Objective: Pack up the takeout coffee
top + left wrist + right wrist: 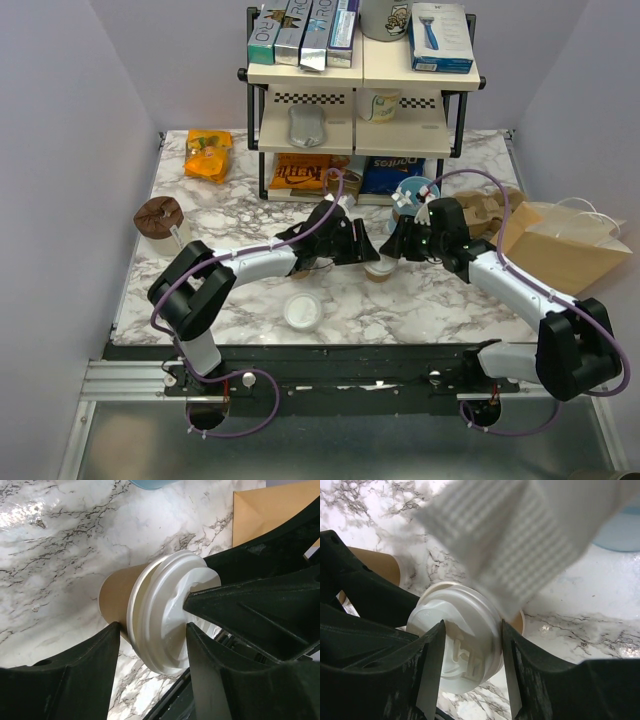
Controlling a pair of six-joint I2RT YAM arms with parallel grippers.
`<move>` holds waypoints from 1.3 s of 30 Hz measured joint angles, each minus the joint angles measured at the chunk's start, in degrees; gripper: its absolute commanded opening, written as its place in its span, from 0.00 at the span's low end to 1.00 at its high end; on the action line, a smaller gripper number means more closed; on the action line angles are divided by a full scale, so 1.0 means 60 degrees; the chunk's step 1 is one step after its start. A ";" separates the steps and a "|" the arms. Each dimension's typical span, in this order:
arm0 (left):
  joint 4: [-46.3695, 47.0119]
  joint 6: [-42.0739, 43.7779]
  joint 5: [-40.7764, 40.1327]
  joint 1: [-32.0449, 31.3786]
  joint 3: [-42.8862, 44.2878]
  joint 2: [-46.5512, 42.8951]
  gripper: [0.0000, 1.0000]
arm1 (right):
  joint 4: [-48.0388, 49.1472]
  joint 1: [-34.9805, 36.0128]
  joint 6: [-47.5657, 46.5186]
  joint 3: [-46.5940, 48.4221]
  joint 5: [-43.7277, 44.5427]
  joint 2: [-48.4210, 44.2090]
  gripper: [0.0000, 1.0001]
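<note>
One tan takeout coffee [116, 592], round white lid [167, 580], flanked by left tool [152, 626], right tool [472, 625]

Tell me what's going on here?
Both arms meet at mid-table over the small tan paper cup with a white plastic lid. The left hand flanks it with its fingers; the right hand has its fingers on its lid. Whether either truly grips is unclear. The cup stands on the marble table, not yet in the brown paper bag.

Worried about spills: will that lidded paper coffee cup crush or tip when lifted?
The takeout coffee likely crushes under a hard squeeze; its wall is paper. Its white lid looks creased, so it might pop loose.
</note>
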 measured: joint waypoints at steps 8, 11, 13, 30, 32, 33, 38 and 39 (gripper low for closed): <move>0.0066 0.0004 0.0091 0.0000 -0.0007 0.0000 0.70 | 0.0069 0.0000 -0.0186 -0.0004 0.0058 -0.0062 0.53; 0.0120 0.0000 0.0233 0.0000 -0.0025 0.0000 0.73 | -0.0062 0.0000 -0.0164 -0.0004 0.0087 -0.0197 0.51; 0.0168 0.0000 0.0317 -0.0004 -0.0040 0.0000 0.73 | -0.0219 0.0000 -0.0153 -0.0004 0.0153 -0.0321 0.51; 0.0277 -0.0022 0.0495 -0.0018 -0.0055 -0.0004 0.73 | -0.1800 0.0040 -0.0113 0.0565 0.0980 -0.0528 0.47; 0.0277 -0.0022 0.0499 -0.0018 -0.0055 -0.0004 0.73 | -0.1927 0.0044 -0.0113 0.0641 0.1053 -0.0572 0.46; 0.0273 -0.0025 0.0499 -0.0018 -0.0055 -0.0007 0.73 | -0.1956 0.0044 -0.0113 0.0663 0.1067 -0.0597 0.46; 0.0280 -0.0025 0.0503 -0.0018 -0.0055 -0.0127 0.73 | -0.2124 0.0044 -0.0138 0.0801 0.1093 -0.0630 0.32; 0.0280 -0.0025 0.0506 -0.0018 -0.0055 -0.0149 0.73 | -0.2116 0.0044 -0.0124 0.0827 0.1093 -0.0630 0.32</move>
